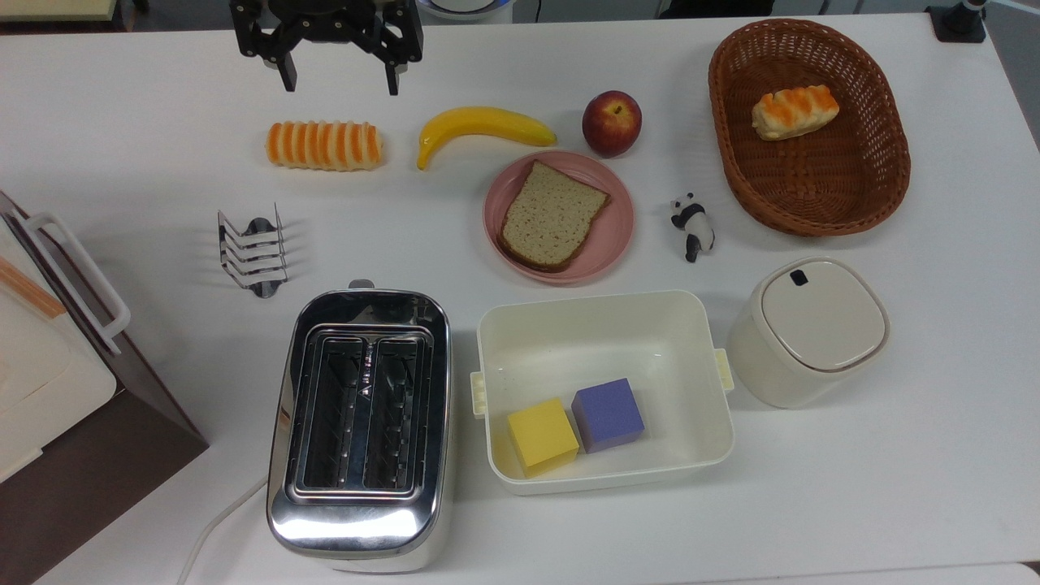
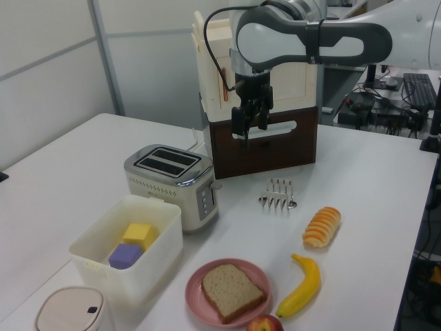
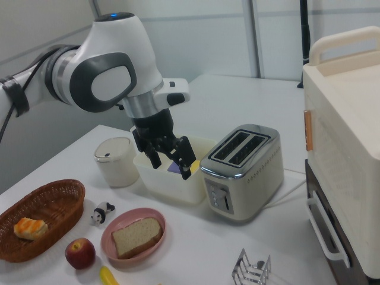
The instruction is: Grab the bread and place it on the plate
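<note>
The gripper (image 1: pixel 337 50) hangs high above the table with its two fingers spread wide and nothing between them, at the far edge of the table in the top view. Judging by how things lie, the task looks finished: the bread (image 1: pixel 551 215) lies flat inside the pink plate (image 1: pixel 619 231), its crust within the rim, and nothing seems left but for the arm to stay clear. In the top view the bread is at about four o'clock from the gripper, well apart from it, with the banana (image 1: pixel 481 126) between them. In the right view the gripper (image 3: pixel 169 154) hovers above and behind the plate (image 3: pixel 116 228), over the white bin and beside the toaster (image 3: pixel 243 169).
</note>
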